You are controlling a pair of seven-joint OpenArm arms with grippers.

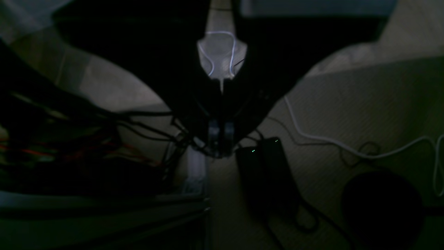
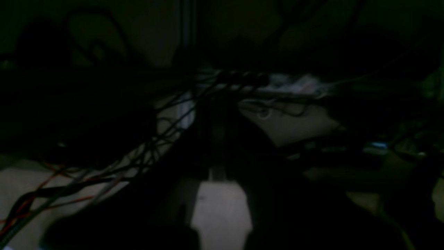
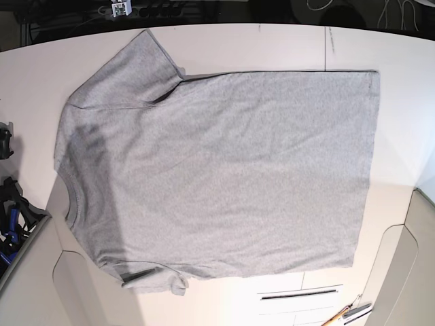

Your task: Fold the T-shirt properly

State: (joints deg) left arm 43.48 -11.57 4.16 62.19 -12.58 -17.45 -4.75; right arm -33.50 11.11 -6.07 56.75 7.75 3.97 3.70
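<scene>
The T-shirt (image 3: 224,170) lies spread flat on the white table (image 3: 401,81) in the base view, plain grey side up. Its neck points left and its hem right. One sleeve (image 3: 126,71) reaches toward the back edge, and the other sleeve (image 3: 153,278) is bunched near the front edge. No gripper is over the shirt. In the dim left wrist view my left gripper (image 1: 221,133) hangs shut over the floor, holding nothing. The right wrist view is almost black, and my right gripper, shut, does not stand out there.
Black and blue arm hardware (image 3: 10,217) sits at the table's left edge. A pen-like tool (image 3: 348,314) lies at the front right. A power strip (image 3: 146,9) runs behind the table. Below the left gripper are two black power bricks (image 1: 267,163), a white cable (image 1: 347,146) and tangled wires (image 1: 69,139).
</scene>
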